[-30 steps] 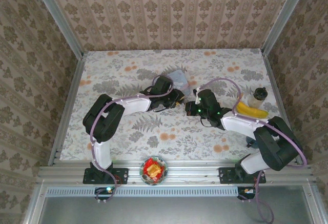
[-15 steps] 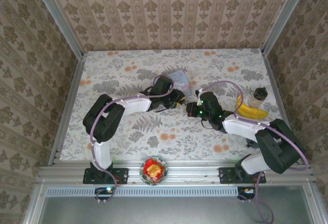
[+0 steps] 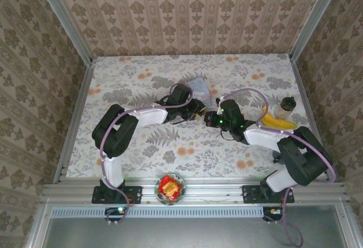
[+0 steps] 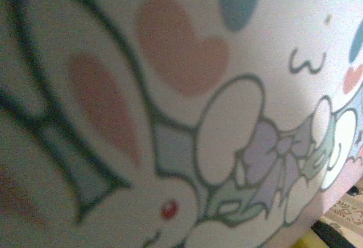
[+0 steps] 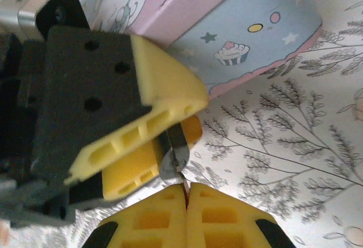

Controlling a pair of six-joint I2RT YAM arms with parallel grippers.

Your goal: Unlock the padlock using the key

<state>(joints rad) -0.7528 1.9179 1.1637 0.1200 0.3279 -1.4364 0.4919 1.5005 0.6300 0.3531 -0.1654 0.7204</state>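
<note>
Beside cartoon tin (image 5: 266,38), left tool (image 5: 172,131) grips padlock (image 5: 172,158); right tool (image 5: 187,202) pinches key (image 5: 184,184)

Robot test cell, aluminium frame (image 3: 198,190), wallpapered walls (image 3: 198,15), floral tabletop (image 3: 142,146)

Your top camera looks down on the whole table (image 3: 113,78) from high at its 6 o'clock edge. Both wrist cameras sit close and share the printed tin (image 5: 244,26), the left 1 nearly touching it.
</note>
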